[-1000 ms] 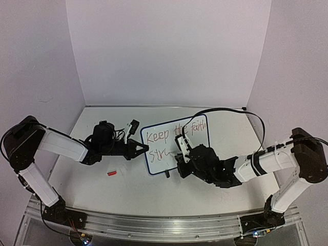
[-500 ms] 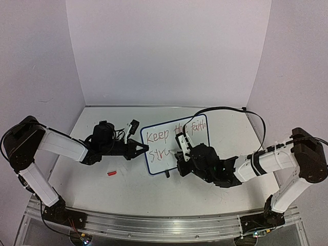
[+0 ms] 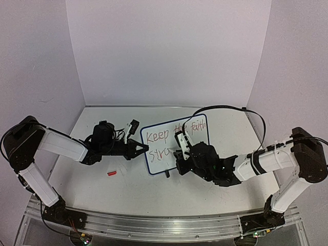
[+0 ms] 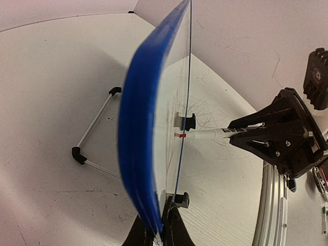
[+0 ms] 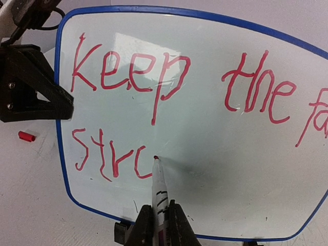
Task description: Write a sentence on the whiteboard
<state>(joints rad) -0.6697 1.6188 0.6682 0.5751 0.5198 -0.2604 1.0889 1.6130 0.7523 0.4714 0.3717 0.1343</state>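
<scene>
We see the sentence (image 5: 166, 87) longer than 1 second ago: after "Str" in line 2, a 4th letter, a curved stroke like an unfinished "o", now stands on the whiteboard (image 5: 220, 169). The marker (image 5: 159, 189) in the right gripper (image 5: 160, 225) has moved along to that stroke's end.

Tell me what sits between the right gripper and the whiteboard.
A marker, held by the right gripper, its red tip touching the whiteboard; the right wrist view shows it.
</scene>
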